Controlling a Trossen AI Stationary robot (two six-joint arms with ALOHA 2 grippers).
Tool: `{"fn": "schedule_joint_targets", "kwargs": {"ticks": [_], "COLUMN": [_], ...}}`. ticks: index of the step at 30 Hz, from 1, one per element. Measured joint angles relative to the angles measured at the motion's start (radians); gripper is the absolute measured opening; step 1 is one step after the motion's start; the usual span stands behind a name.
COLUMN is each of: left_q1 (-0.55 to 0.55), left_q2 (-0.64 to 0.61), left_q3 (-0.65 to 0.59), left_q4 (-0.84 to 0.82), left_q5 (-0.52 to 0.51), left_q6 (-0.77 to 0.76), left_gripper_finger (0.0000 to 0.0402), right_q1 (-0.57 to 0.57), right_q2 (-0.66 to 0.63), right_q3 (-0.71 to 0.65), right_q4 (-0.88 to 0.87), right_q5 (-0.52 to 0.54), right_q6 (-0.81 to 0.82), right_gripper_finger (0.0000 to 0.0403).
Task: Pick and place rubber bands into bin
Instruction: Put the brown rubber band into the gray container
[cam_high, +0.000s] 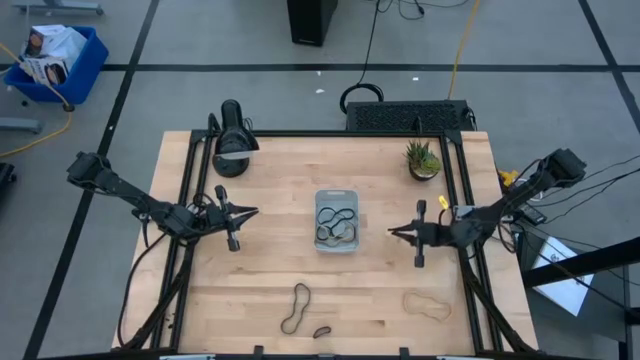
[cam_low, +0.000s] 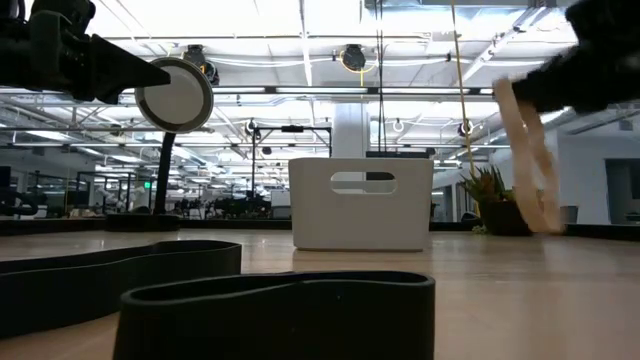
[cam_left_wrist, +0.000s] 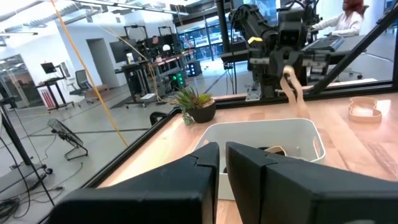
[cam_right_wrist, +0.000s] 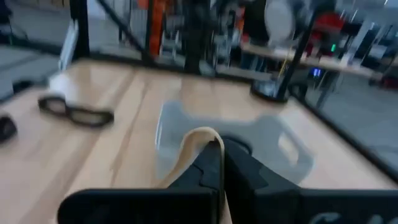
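Note:
The pale bin (cam_high: 336, 220) stands at the table's middle with several dark and tan rubber bands lying in it. My right gripper (cam_high: 393, 232) is a little to the bin's right and is shut on a tan rubber band (cam_low: 530, 160), which also shows in the left wrist view (cam_left_wrist: 293, 90). My left gripper (cam_high: 245, 212) is left of the bin, shut and empty. A long dark band (cam_high: 297, 308), a small dark band (cam_high: 322, 331) and a tan band (cam_high: 428, 305) lie flat on the table near its front edge. My right gripper pinches the tan band at its upper bend (cam_right_wrist: 214, 142) between its two fingers. The fingers come level from the table's right side. The band hangs below the fingers as a slack loop (cam_low: 535, 200), clear of the table and right of the bin.
A potted plant (cam_high: 423, 158) stands at the back right and a black lamp-like device (cam_high: 233, 135) at the back left. Black frame rails run along the table's left and right edges. A person (cam_left_wrist: 348, 18) sits in the room beyond.

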Motion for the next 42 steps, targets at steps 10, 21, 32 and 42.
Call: {"fn": "schedule_joint_targets", "kwargs": {"ticks": [10, 21, 32, 42], "left_q1": [0.000, 0.000, 0.000, 0.000], "left_q2": [0.000, 0.000, 0.000, 0.000], "left_q3": [0.000, 0.000, 0.000, 0.000], "left_q4": [0.000, 0.001, 0.001, 0.001], "left_q5": [0.000, -0.001, -0.001, -0.001], "left_q6": [0.002, 0.001, 0.000, 0.000], "left_gripper_finger": [0.0035, 0.0035, 0.0035, 0.0035], "right_q1": [-0.034, -0.294, -0.473, -0.503], "right_q2": [0.052, 0.298, 0.558, 0.646], "right_q3": [0.242, 0.504, 0.523, 0.523], "right_q4": [0.042, -0.076, 0.018, 0.047], "right_q5": [-0.032, -0.358, -0.452, -0.451], "right_q6": [-0.277, -0.227, -0.144, -0.103], "right_gripper_finger": [0.0000, 0.0000, 0.0000, 0.0009]}}
